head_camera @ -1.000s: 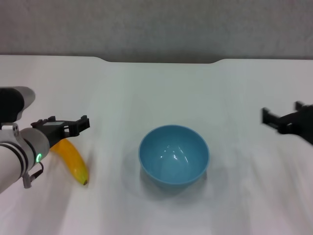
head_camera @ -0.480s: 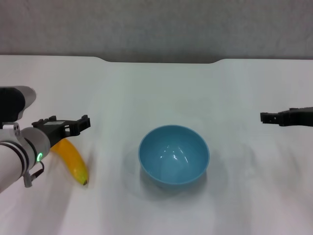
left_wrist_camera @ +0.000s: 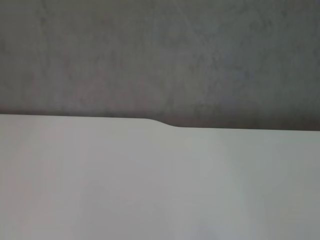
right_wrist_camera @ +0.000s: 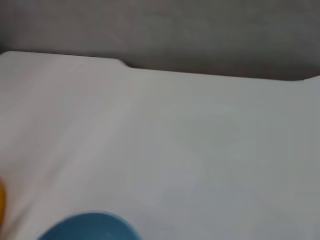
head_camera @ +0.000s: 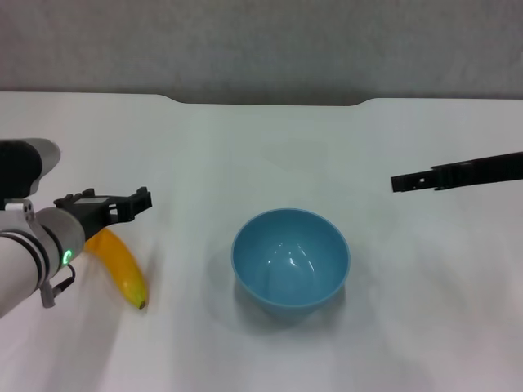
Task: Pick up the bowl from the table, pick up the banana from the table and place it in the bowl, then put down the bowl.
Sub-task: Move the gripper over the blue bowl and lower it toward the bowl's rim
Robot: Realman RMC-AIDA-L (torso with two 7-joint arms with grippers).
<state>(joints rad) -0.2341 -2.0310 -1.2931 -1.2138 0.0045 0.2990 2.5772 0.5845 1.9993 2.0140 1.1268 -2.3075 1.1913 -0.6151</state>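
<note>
The light blue bowl [head_camera: 290,258] stands upright and empty on the white table [head_camera: 270,147], near the middle. Its rim also shows in the right wrist view [right_wrist_camera: 90,228]. The yellow banana [head_camera: 123,270] lies on the table to the bowl's left, dark tip toward me. A sliver of it shows in the right wrist view [right_wrist_camera: 1,200]. My left gripper [head_camera: 106,205] is open and empty, just above the banana's far end. My right gripper [head_camera: 409,180] reaches in from the right, above the table, right of the bowl and a little beyond it.
The table's far edge has a shallow notch [head_camera: 265,101] with a grey wall behind it; the notch also shows in the left wrist view [left_wrist_camera: 165,123]. Bare white tabletop lies all around the bowl and the banana.
My right gripper has turned and moved left toward the middle of the table, closer to the bowl. The left gripper, bowl and banana have hardly moved.
</note>
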